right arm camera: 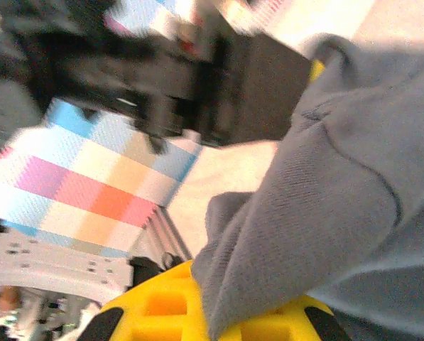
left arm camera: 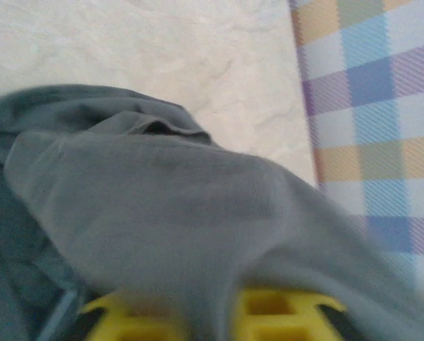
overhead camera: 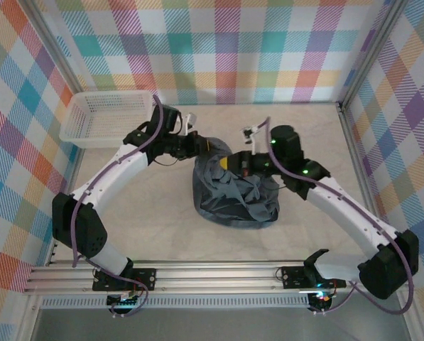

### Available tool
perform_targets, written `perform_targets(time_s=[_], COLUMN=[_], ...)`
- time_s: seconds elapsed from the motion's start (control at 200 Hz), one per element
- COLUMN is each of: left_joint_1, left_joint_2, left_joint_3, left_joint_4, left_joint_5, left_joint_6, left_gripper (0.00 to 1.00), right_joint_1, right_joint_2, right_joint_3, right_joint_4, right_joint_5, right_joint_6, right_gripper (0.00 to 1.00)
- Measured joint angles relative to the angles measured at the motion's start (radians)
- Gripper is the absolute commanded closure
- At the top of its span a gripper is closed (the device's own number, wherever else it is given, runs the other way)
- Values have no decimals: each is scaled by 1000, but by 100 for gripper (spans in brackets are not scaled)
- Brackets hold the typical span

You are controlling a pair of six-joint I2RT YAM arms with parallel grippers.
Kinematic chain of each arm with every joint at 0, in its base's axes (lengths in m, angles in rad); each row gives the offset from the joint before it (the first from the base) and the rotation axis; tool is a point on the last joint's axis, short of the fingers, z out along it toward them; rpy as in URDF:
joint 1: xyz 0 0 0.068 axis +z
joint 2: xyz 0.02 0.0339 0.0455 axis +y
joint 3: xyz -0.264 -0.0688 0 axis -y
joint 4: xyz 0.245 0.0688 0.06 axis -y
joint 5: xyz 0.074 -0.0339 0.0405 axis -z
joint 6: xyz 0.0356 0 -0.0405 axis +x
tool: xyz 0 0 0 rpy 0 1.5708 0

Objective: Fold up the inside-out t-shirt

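The inside-out t-shirt (overhead camera: 233,195) lies as a bunched dark slate-grey heap in the middle of the table, its top edge lifted between the two arms. My left gripper (overhead camera: 213,148) meets it from the left. In the left wrist view a fold of the t-shirt (left arm camera: 162,206) runs down between the yellow fingers (left arm camera: 283,312) of the left gripper (left arm camera: 212,316), which is slightly open. My right gripper (overhead camera: 234,165) comes in from the right, close to the left one. In the right wrist view the right gripper (right arm camera: 219,320) is shut on a thick fold of the t-shirt (right arm camera: 325,213).
A white mesh basket (overhead camera: 105,117) stands at the back left, beside the left arm. Plaid walls enclose the table on three sides. The left arm's black wrist (right arm camera: 197,85) hangs just in front of the right wrist camera. Bare tabletop (overhead camera: 140,213) lies around the heap.
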Motion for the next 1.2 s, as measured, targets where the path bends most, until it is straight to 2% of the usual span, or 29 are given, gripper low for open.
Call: perform_targets(time_s=[0.055, 0.125, 0.215, 0.295, 0.395, 0.51, 0.68, 0.87, 0.945, 1.05, 1.13, 1.205], left_joint_1=[20, 42, 60, 64, 26, -87, -222, -264, -264, -265, -264, -265], left_joint_2=[0, -9, -57, -151, -292, -376, -338, -245, -219, -197, -194, -194], left_joint_3=[-40, -80, -124, -165, -198, -199, -199, -199, -197, -178, -160, -136], left_joint_4=[16, 29, 35, 45, 85, 142, 211, 220, 220, 222, 221, 210], left_joint_5=[-38, -77, -93, -68, -13, 46, 65, 7, -26, -49, -60, -65], left_joint_6=[25, 58, 87, 99, 98, 70, 12, 11, 8, 3, 1, -17], left_gripper=[49, 41, 35, 35, 46, 54, 55, 54, 66, 100, 100, 100], right_joint_1=[-42, -75, -96, -110, -117, -120, -122, -123, -122, -123, -123, -123], right_joint_2=[-18, -24, -20, -7, 26, 67, 90, 90, 90, 90, 94, 105], right_joint_3=[-3, -3, -3, -2, 2, 22, 50, 58, 58, 58, 58, 68], right_joint_4=[15, 26, 24, 8, -24, -71, -105, -113, -117, -124, -125, -140], right_joint_5=[-44, -79, -96, -93, -76, -56, -43, -54, -65, -68, -68, -55], right_joint_6=[25, 45, 62, 73, 86, 93, 108, 121, 127, 130, 131, 129], right_gripper=[100, 99, 98, 96, 95, 95, 94, 95, 94, 94, 92, 80])
